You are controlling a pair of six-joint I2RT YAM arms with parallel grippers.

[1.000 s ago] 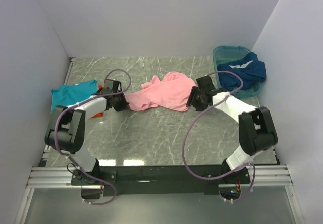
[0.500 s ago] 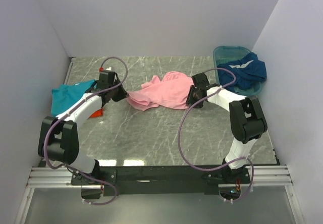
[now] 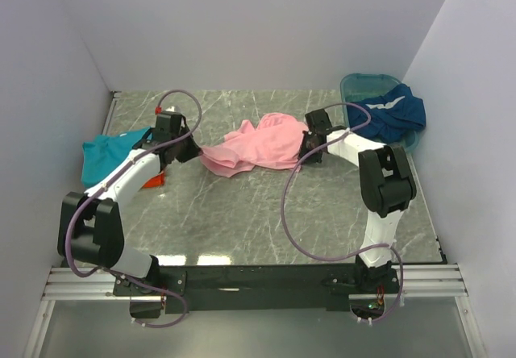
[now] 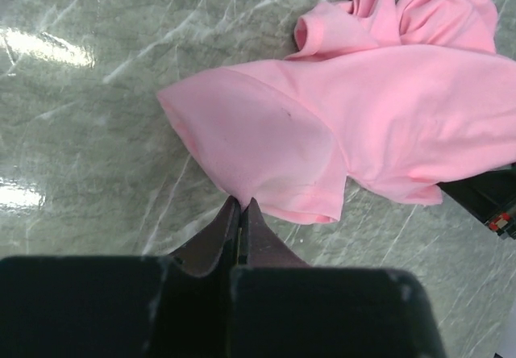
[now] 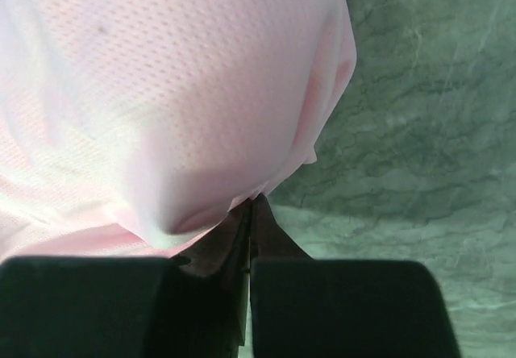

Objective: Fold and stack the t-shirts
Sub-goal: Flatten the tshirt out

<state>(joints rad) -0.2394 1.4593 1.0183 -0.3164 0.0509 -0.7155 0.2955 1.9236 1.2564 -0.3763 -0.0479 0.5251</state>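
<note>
Lying bunched and wrinkled on the grey marbled table (image 3: 242, 213), the light pink t-shirt (image 3: 258, 144) is held at both of its ends. The left gripper (image 4: 240, 206) meets it at its left edge, and the wrist view shows the two dark fingers pressed together on the hem of a short sleeve, the cloth drawn into a small notch at their tips. That sleeve is lifted off the table at the fingertips, while the body of the shirt behind it runs off in loose folds with a rolled cuff near the top. The right gripper (image 5: 250, 206) sits at the pink shirt's right edge, its fingers likewise closed, with a bulge of mesh-textured pink fabric pinched between them and draped over their tips.

Well to the left of the pink shirt, past the left arm, a teal t-shirt (image 3: 113, 150) lies flat, and only a scrap of an orange t-shirt (image 3: 155, 180) shows just below it, beside the arm. To the pink shirt's right, beyond the right gripper, a dark blue t-shirt (image 3: 391, 112) with white trim is heaped in a teal plastic basin (image 3: 355, 81) and spills over its right rim.
</note>
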